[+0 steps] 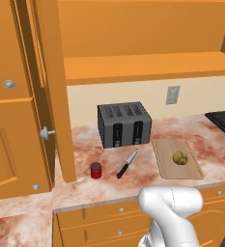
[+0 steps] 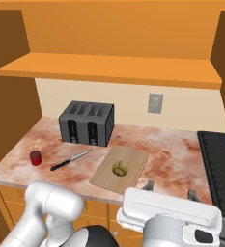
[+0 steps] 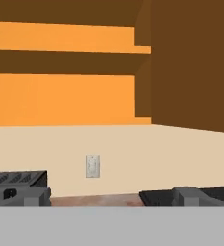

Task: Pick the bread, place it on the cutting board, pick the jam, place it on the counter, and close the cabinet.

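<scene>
Both base views overlook the counter [image 1: 109, 183]; hand view faces the wall.

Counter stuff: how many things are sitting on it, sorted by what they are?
Toaster: 1
Cutting board: 1
Bread, on the board: 1
Jam jar: 1
Knife: 1
Total: 5

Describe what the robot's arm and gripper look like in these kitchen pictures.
The arm is glossy white, made of rounded, tube-like segments with a bulbous elbow; a dark joint shows low in the right base view. The hand is a wide, flat white block with a grey rim. The gripper ends in two small dark grey fingers. No cables or markings are visible.
</scene>
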Tool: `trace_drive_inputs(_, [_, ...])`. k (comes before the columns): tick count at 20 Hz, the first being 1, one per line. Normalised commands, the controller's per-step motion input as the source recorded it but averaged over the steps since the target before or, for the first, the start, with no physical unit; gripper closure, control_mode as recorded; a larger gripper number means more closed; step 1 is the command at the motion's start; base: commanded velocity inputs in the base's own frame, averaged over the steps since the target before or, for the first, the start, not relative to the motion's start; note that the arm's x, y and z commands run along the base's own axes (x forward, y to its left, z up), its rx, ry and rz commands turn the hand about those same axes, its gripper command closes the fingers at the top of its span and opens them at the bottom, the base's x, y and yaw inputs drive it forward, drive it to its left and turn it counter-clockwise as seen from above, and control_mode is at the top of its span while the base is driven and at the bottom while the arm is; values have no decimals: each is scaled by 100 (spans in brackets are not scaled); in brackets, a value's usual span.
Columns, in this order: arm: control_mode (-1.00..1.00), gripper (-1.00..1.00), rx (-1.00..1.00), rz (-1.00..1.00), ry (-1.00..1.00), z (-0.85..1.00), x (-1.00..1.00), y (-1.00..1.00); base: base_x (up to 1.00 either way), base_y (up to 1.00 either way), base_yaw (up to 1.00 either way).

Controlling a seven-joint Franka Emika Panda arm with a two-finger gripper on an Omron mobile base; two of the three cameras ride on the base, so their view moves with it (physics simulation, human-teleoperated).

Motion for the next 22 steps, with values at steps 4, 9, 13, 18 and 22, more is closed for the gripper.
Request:
trace_drive_inputs(4, [-100,-100,0,0,-5,3,-7,-14,0,0,0])
trace_drive_inputs(9, [-100,-100,0,0,-6,8,-9,-18,0,0,0])
trace_drive_inputs(13, [-100,-100,0,0,-8,8,-10,-18,0,0,0])
trace_drive_inputs(18, [-100,-100,0,0,-6,13,-13,-19,0,0,0])
trace_drive_inputs(22, [-100,-100,0,0,-4,15,-16,-16,0,0,0])
